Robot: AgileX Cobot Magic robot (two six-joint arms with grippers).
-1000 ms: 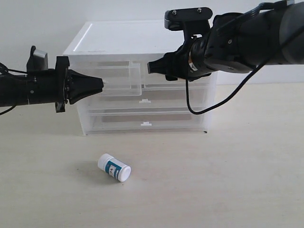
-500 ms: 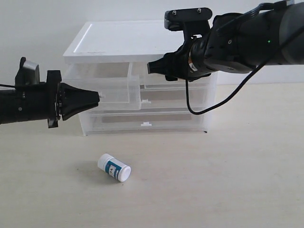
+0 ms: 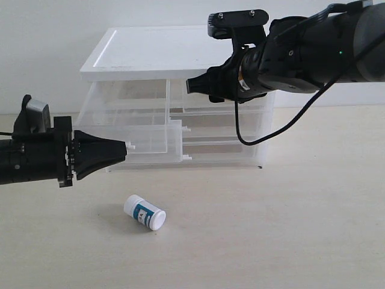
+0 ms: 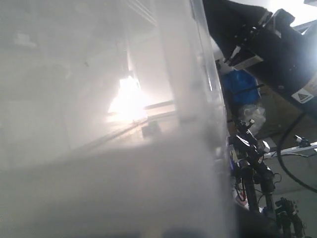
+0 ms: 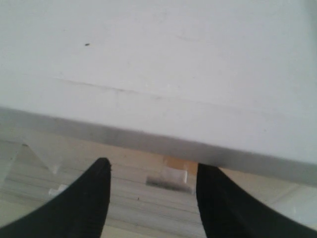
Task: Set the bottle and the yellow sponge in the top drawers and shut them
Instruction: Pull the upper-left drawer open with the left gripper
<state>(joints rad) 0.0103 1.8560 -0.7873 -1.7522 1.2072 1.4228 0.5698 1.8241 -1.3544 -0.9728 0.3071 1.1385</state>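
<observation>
The white bottle (image 3: 144,212) lies on its side on the table in front of the drawer unit (image 3: 156,51). My left gripper (image 3: 124,147) is shut on the small white tab of the left top drawer (image 3: 144,141), which stands pulled far out and sagging. The left wrist view shows blurred translucent plastic (image 4: 99,124), with a black robot arm and the room beyond at the right, and no fingers. My right gripper (image 3: 191,86) (image 5: 153,164) is open at the closed right top drawer (image 3: 210,106), its fingers on either side of the white tab handle (image 5: 167,177). An orange patch (image 5: 172,162), perhaps the yellow sponge, shows behind that tab.
Two full-width drawers (image 3: 222,147) sit shut below the top pair, partly covered by the pulled-out drawer. The right arm (image 3: 301,51) hangs over the unit's right side with a black cable (image 3: 264,138) looping down. The beige table (image 3: 271,229) spreads in front.
My left gripper has drawn back to the left and lower, pulling the left top drawer out of the unit. The right arm and the bottle have not moved.
</observation>
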